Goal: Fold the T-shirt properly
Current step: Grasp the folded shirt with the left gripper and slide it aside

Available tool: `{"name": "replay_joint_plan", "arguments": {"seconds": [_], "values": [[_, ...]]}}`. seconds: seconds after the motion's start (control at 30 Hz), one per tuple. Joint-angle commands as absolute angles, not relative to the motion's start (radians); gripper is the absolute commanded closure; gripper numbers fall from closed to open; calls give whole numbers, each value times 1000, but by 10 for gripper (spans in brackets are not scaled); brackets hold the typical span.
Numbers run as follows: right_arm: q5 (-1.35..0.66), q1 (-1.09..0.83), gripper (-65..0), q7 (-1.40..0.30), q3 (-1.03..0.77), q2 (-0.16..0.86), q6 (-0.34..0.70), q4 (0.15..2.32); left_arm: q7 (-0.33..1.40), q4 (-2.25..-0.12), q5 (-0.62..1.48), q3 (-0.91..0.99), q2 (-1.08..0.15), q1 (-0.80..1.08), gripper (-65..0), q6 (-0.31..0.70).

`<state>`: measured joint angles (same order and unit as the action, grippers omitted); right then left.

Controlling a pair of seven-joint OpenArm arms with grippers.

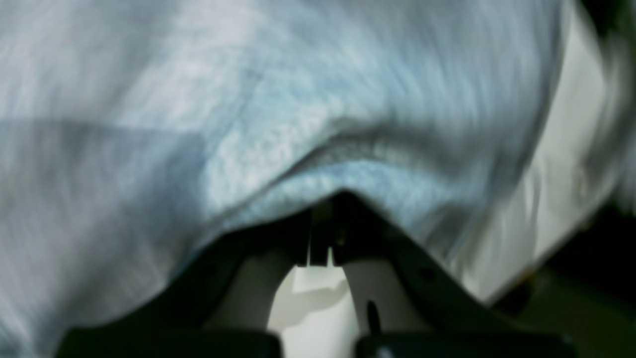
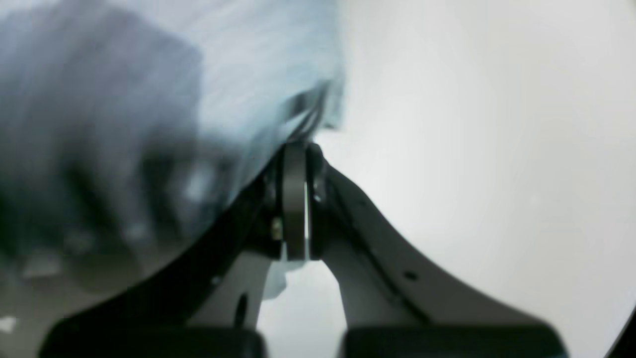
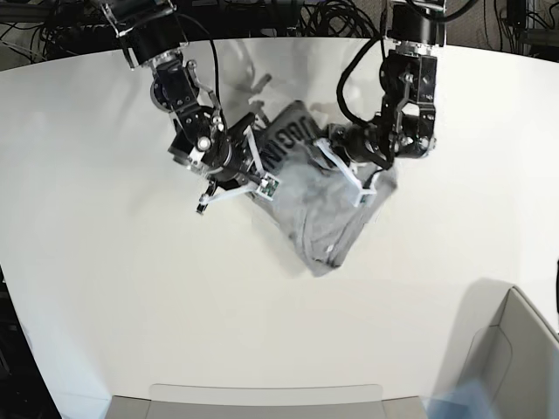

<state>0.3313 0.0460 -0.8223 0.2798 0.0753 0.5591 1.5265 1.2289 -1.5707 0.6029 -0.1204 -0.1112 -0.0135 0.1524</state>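
White table (image 3: 105, 288), far edge at top: the T-shirt (image 3: 319, 214) hangs bunched near the far-edge middle, the left gripper (image 1: 320, 226) and right gripper (image 2: 295, 149) each clenched on its cloth. Step, judged: lifting to spread; next, lay it flat

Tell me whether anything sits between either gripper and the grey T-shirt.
Nothing visible does. The left gripper and the right gripper are each shut directly on the heather-grey cotton T-shirt, which hangs bunched between them over the bare white table.
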Motion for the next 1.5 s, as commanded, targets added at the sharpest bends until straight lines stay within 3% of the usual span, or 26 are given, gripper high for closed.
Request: {"name": "replay_joint_plan", "arguments": {"seconds": [0.0, 0.1, 0.33, 0.47, 0.63, 0.83, 1.0, 1.23, 1.47], "values": [[309, 30, -8, -843, 285, 65, 613, 1557, 1205, -1567, 596, -38, -116, -71, 0, 147], [309, -28, -8, -852, 321, 62, 668, 1641, 1205, -1500, 596, 61, -116, -162, 0, 147], [309, -68, -8, -852, 325, 67, 665, 1787, 1216, -1501, 598, 117, -117, -257, 0, 145], [308, -87, -8, -851, 140, 59, 665, 1917, 1207, -1643, 602, 174, -104, -206, 0, 145], [308, -65, -8, -848, -102, 59, 665, 1963, 1194, -1790, 599, 97, 15, -137, 0, 148], [308, -101, -8, -848, -263, 67, 673, 1959, 894, -1759, 598, -134, 39, -28, 0, 147], [305, -165, -8, -843, -294, 76, 673, 1959, 679, -1609, 596, -174, 38, 18, 0, 147], [305, -203, -8, -843, -285, 67, 673, 1957, 489, -1365, 598, -173, -56, 16, 0, 153], [305, -205, -8, -849, -286, 70, 673, 1957, 417, -1178, 602, -148, -262, 10, 0, 154]]}}
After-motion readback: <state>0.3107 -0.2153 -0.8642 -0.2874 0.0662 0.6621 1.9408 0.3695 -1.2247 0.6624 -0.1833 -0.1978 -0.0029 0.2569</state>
